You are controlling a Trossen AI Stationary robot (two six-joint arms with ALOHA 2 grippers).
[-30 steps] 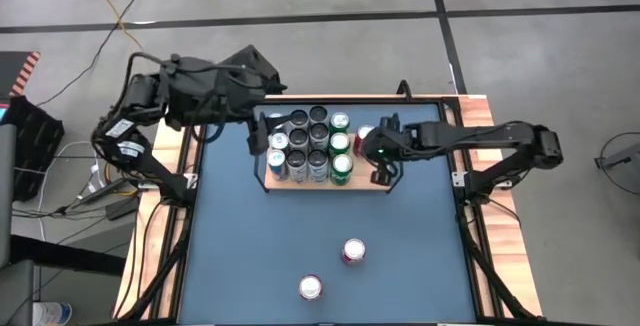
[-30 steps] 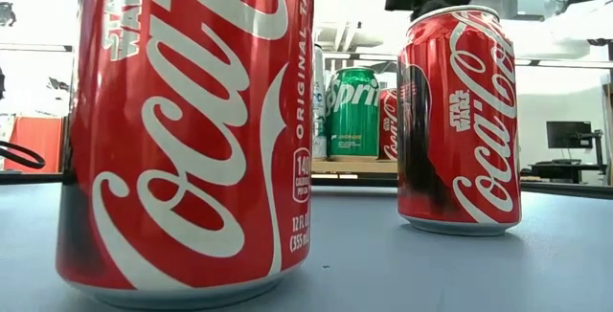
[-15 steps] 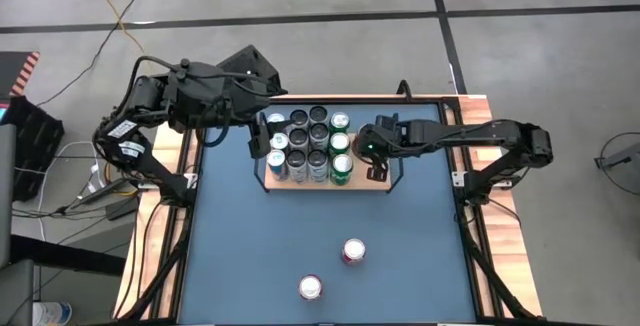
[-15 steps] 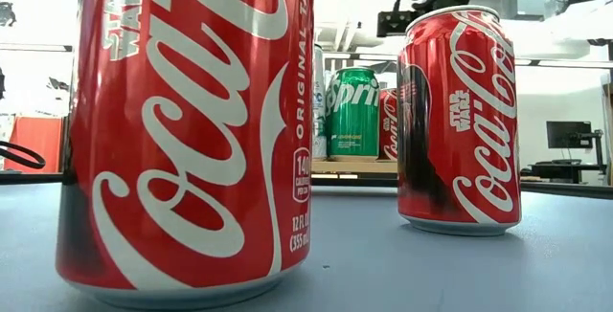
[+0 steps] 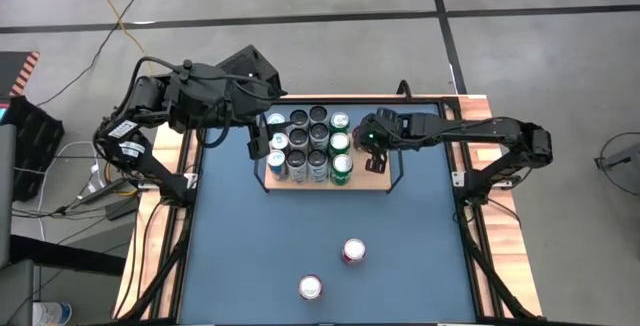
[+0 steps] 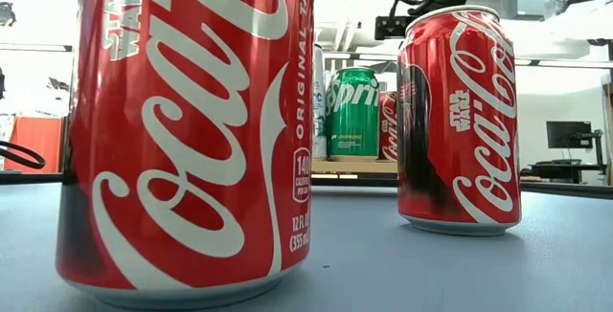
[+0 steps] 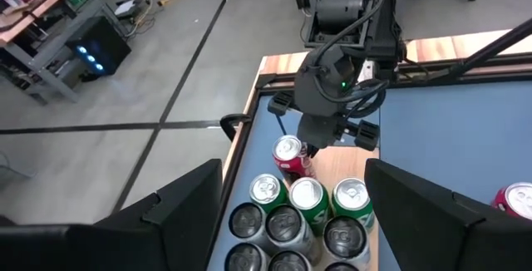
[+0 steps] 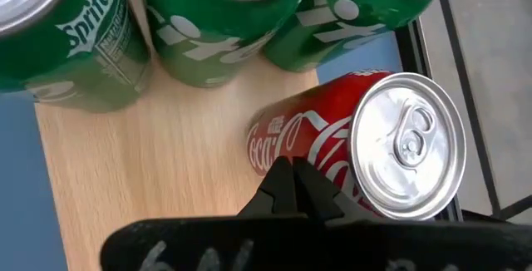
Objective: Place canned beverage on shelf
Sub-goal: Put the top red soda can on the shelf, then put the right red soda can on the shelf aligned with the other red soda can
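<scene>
The shelf (image 5: 366,182), a light-wood board in a black wire frame, lies at the far middle of the blue table and carries several silver and green cans (image 5: 318,146). A red can (image 7: 288,156) stands upright on its far right part, hidden under my right arm in the high view. My right gripper (image 7: 312,149) is shut, its tips beside that can. My left gripper (image 5: 262,134) hangs open above the shelf's left end, with nothing between its fingers. My right gripper has its shut fingertips (image 8: 287,178) against the red can's side wall (image 8: 278,142), near the top on the side that faces the table's near right. The fingers slant down from the near right. The can stands upright with its base on the shelf board (image 8: 150,171).
Two more red cans stand upright on the bare blue table, one (image 5: 353,252) in the middle and one (image 5: 311,288) by the near edge; both loom large in the low view. The table's wooden rim (image 5: 470,116) and black frame run along both sides.
My right gripper, shut throughout, has swung a little toward the table's left and far edge and sunk slightly. It has come in over the shelf's right end, close beside the red can. The cans stand as before.
</scene>
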